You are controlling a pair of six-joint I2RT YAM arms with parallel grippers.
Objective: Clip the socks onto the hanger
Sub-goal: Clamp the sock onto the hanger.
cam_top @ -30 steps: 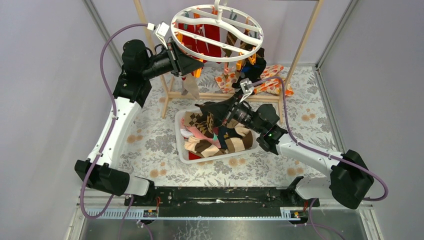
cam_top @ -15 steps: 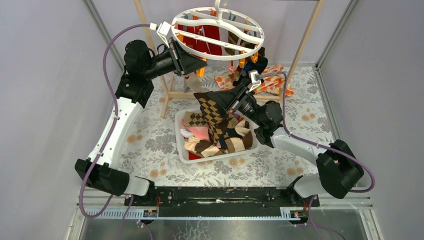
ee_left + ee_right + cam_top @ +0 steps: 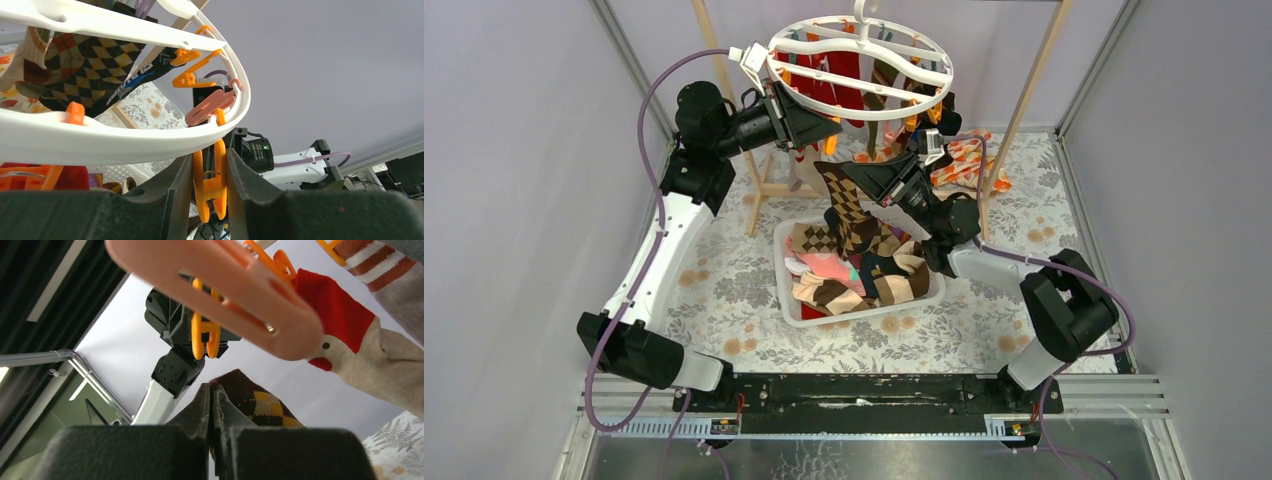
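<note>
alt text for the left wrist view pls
Seen from above, the left gripper pinches an orange clip hanging from the white hanger ring. A brown argyle sock shows beyond the ring at upper left, against the floral table top.

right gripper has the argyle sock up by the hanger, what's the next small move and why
Probably raise the right gripper slightly, feeding the argyle sock into the orange clip that the left gripper pinches just above it on the hanger.
</note>
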